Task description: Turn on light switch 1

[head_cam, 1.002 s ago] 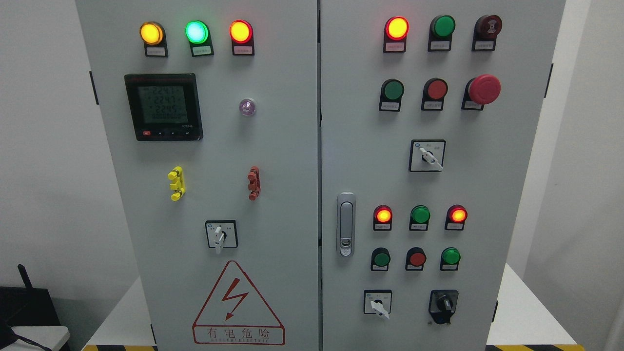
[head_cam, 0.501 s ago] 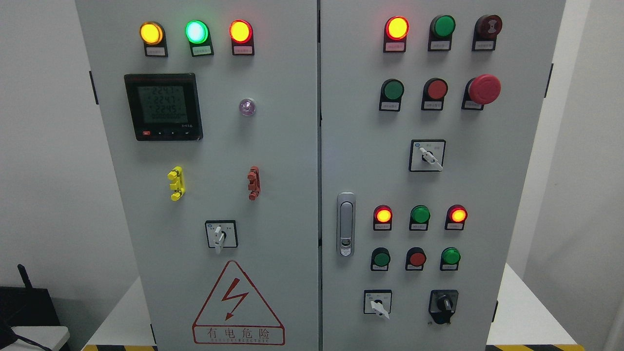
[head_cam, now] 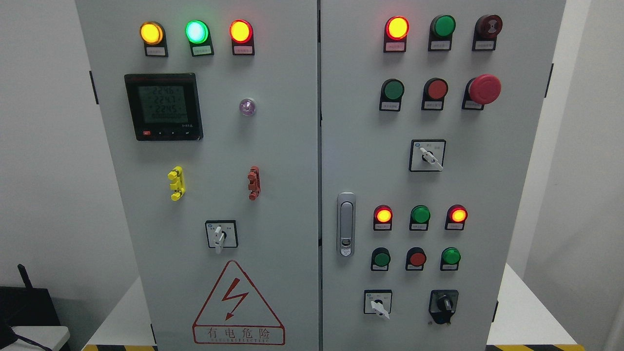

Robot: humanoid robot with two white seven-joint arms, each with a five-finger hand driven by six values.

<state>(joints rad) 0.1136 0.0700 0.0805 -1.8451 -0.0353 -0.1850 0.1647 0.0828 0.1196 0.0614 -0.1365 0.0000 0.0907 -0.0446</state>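
Note:
A grey two-door electrical cabinet [head_cam: 292,146] fills the head view. Its right door carries a white-handled rotary switch [head_cam: 428,156] at mid height, another [head_cam: 378,303] at the bottom, and a black rotary knob [head_cam: 443,304] beside it. The left door has a white-handled rotary switch [head_cam: 221,235] pointing down. Rows of push buttons sit on the right door: green [head_cam: 392,90], red [head_cam: 436,89], and lower down green [head_cam: 381,258], red [head_cam: 417,258], green [head_cam: 450,256]. I cannot read the labels, so which control is light switch 1 is unclear. Neither hand shows.
Lit lamps: yellow [head_cam: 151,33], green [head_cam: 196,32], red [head_cam: 240,31], red [head_cam: 396,28], red [head_cam: 382,215], red [head_cam: 457,214]. A red mushroom stop button [head_cam: 483,89], a digital meter [head_cam: 163,107] and a door latch [head_cam: 345,224] stand on the panel. A white platform [head_cam: 526,312] lies under it.
Only the digits on the meter's top line have flickered. Nothing else has moved.

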